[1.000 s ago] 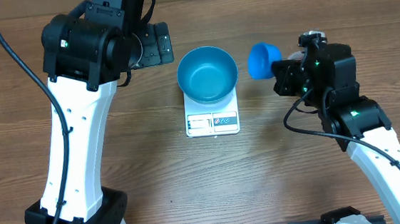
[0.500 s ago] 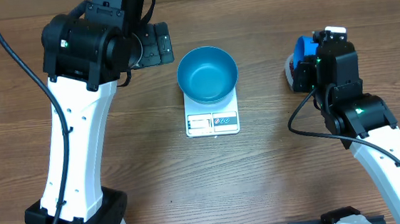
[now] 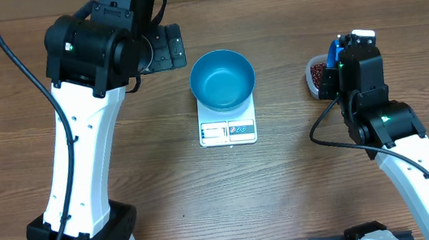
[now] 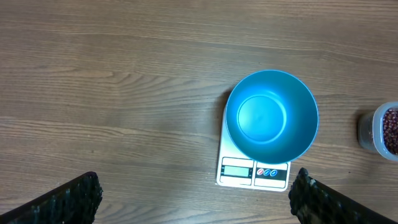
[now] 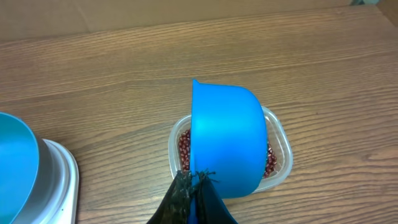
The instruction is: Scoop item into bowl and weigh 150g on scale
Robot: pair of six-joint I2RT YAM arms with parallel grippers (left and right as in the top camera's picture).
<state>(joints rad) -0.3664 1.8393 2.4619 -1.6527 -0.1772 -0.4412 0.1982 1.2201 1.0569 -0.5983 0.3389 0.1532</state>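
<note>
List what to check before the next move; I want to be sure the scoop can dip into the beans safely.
1. bowl rests on scale, display uncovered: ok.
2. bowl empty, ready to receive: ok.
3. right gripper shut on the handle of the scoop: ok.
4. scoop lined up over the tub of beans: ok.
5. left gripper open, away from the bowl: ok.
6. display reads zero: cannot tell, too small.
</note>
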